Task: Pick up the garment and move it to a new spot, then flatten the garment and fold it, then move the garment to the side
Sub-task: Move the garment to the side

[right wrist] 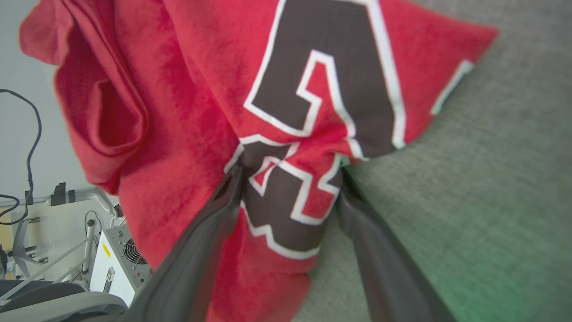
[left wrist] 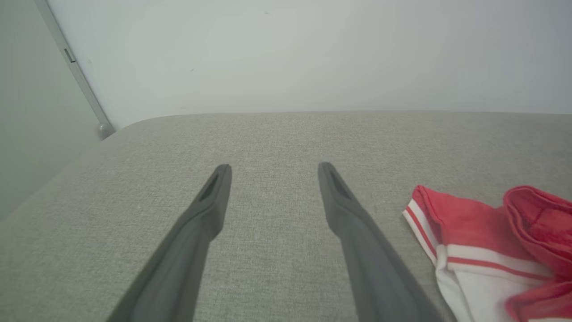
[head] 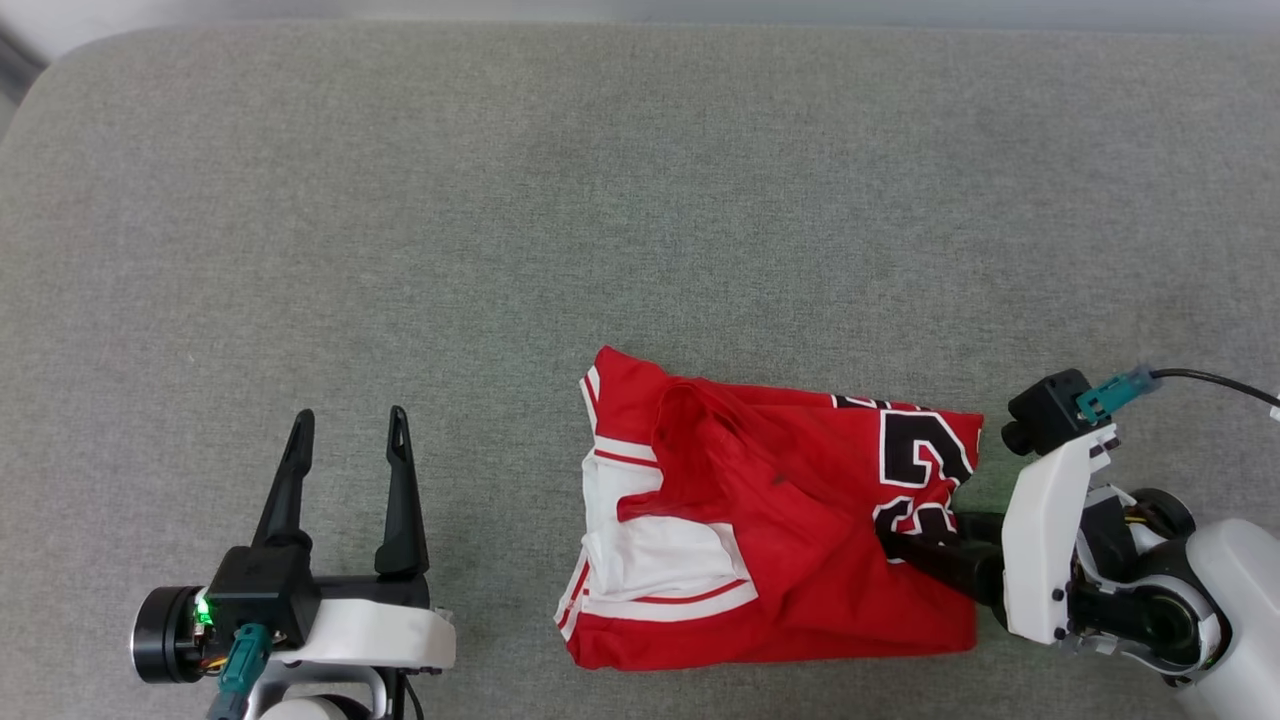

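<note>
The garment (head: 770, 540), a red jersey with white sleeves and black-and-white lettering, lies loosely folded on the grey cushion at the lower middle. My right gripper (head: 915, 532) reaches in from the right at the garment's right edge. In the right wrist view its two fingers stand open (right wrist: 289, 172) with a bunched fold of the lettered red cloth (right wrist: 192, 89) between them. My left gripper (head: 350, 415) rests open at the lower left, well apart from the garment, with nothing between its fingers (left wrist: 274, 167). The striped sleeve edge of the garment (left wrist: 473, 241) shows to its right.
The grey upholstered surface (head: 640, 200) stretches wide behind and left of the garment, with rounded far corners. A pale wall (left wrist: 313, 53) rises behind it. Beyond the cushion's edge the right wrist view shows a white box with a fan (right wrist: 118, 255) and cables (right wrist: 27, 147).
</note>
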